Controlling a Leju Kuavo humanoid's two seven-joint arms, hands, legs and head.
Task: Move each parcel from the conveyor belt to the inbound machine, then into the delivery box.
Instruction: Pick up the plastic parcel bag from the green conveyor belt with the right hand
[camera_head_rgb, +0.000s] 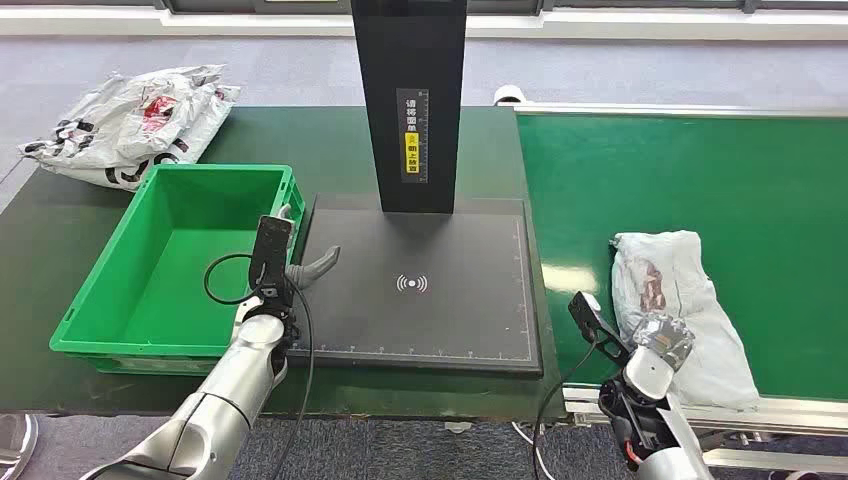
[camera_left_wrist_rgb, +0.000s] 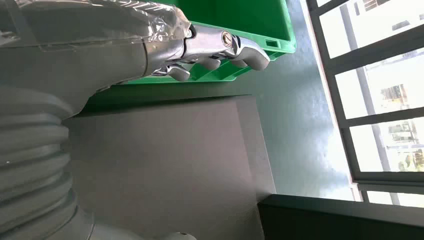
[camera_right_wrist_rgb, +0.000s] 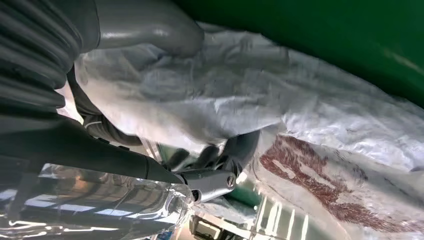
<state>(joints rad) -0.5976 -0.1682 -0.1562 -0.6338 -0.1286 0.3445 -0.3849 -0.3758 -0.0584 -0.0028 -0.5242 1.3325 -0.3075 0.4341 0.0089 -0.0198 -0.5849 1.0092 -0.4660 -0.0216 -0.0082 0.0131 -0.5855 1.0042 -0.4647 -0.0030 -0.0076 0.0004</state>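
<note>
Already at the right hand (camera_head_rgb: 664, 340): fingers closed on the near end of the parcel (camera_head_rgb: 672, 300), long axis running away along the conveyor belt (camera_head_rgb: 700, 170). Left hand (camera_head_rgb: 300, 265) empty, fingers apart, far off over the inbound machine (camera_head_rgb: 420, 290).

On the black upright column (camera_head_rgb: 408, 100) of the inbound machine (camera_head_rgb: 420, 290) I see a narrow label (camera_head_rgb: 411, 136) with a vertical line of white Chinese characters, too small for me to read, and a yellow patch with dark characters below them. On the machine's flat dark plate a white contactless-wave sign (camera_head_rgb: 411, 284) stands near the middle, with fine ruler marks along its edges. The parcel (camera_head_rgb: 675, 300) on my conveyor belt (camera_head_rgb: 700, 170) bears a reddish print I cannot read.
</note>
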